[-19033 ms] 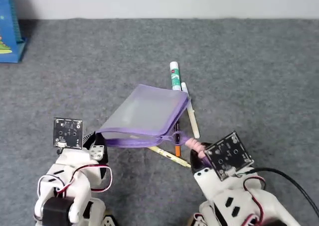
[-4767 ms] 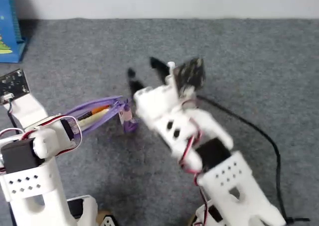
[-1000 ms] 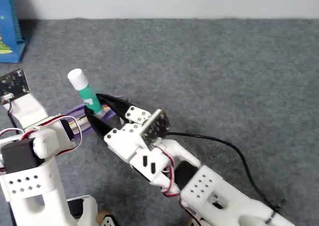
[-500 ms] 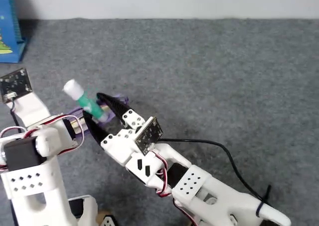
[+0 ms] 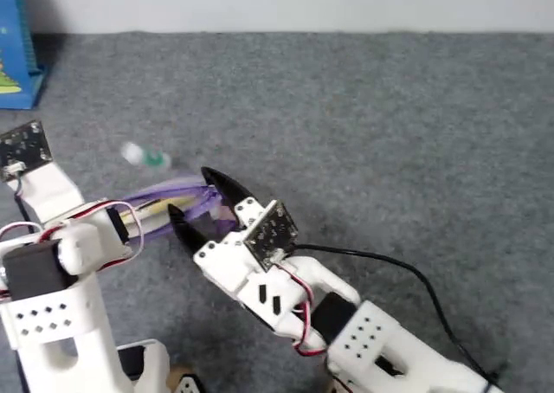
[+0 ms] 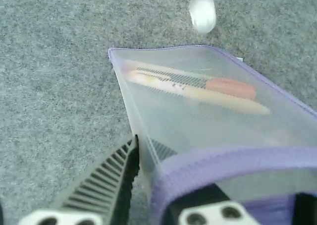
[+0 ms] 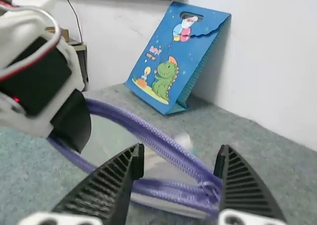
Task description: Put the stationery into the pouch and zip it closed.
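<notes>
While the left jaws pinch the translucent, purple-edged pouch (image 6: 198,131), the ribbed black right jaws gape wide.

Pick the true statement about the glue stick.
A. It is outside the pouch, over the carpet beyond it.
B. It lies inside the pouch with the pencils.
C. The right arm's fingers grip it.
A: the glue stick shows as a blur against the carpet past the pouch, and the right gripper has its fingers open.
</notes>
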You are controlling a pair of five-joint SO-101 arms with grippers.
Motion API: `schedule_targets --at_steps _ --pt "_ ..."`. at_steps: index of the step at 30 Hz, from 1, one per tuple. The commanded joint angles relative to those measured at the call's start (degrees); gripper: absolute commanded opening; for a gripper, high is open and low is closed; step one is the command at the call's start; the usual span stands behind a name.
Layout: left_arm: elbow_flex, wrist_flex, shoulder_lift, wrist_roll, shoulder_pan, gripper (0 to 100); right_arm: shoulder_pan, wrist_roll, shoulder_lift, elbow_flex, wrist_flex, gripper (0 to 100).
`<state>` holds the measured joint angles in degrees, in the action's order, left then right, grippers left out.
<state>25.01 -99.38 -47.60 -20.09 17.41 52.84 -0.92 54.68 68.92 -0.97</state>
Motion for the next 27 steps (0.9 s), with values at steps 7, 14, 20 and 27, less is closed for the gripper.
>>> schedule_targets --at_steps 7,14,20,27 --pt "-5.14 -1.05 -0.26 0.0 7.91 1 -3.21 0.09 12.62 -0.62 18.33 23.4" --pt "-10.95 -1.05 -0.26 3.43 16.88 1 -10.59 -4.92 11.82 -3.08 27.21 23.3" --pt "-12.0 -0.79 -0.26 3.6 22.07 1 -13.05 -5.27 -1.27 -8.18 28.62 23.3" --pt "-11.91 -0.62 -0.26 6.07 29.45 1 -12.88 -9.32 -22.55 -20.57 28.53 23.3"
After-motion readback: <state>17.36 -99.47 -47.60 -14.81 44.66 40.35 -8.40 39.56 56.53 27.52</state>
